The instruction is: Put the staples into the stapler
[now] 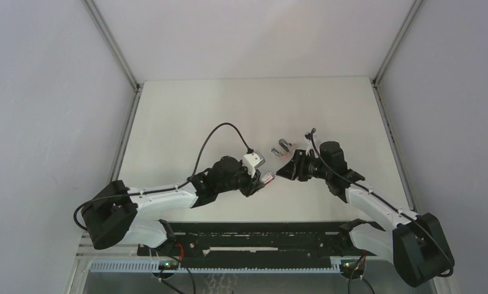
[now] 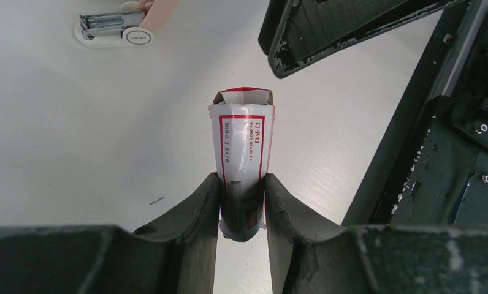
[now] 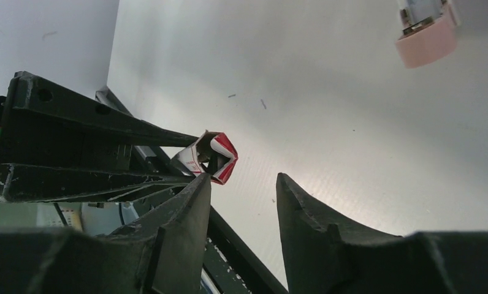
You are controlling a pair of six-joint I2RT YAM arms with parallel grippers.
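Observation:
My left gripper (image 2: 241, 179) is shut on the small white staple box with a red label (image 2: 241, 138) and holds it above the table, open end pointing away. In the top view that gripper (image 1: 260, 178) and the box (image 1: 268, 177) sit mid-table. My right gripper (image 3: 244, 184) is open and empty, facing the box's open end (image 3: 214, 156) a short way off; in the top view it (image 1: 286, 171) is just right of the box. The pink-and-white stapler (image 1: 282, 147) lies open on the table behind them. No staple strips or grey tray show.
The stapler also shows at the top left of the left wrist view (image 2: 114, 27) and the top right of the right wrist view (image 3: 425, 30). White walls and metal posts (image 1: 128, 73) border the table. A black rail (image 1: 260, 236) runs along the near edge.

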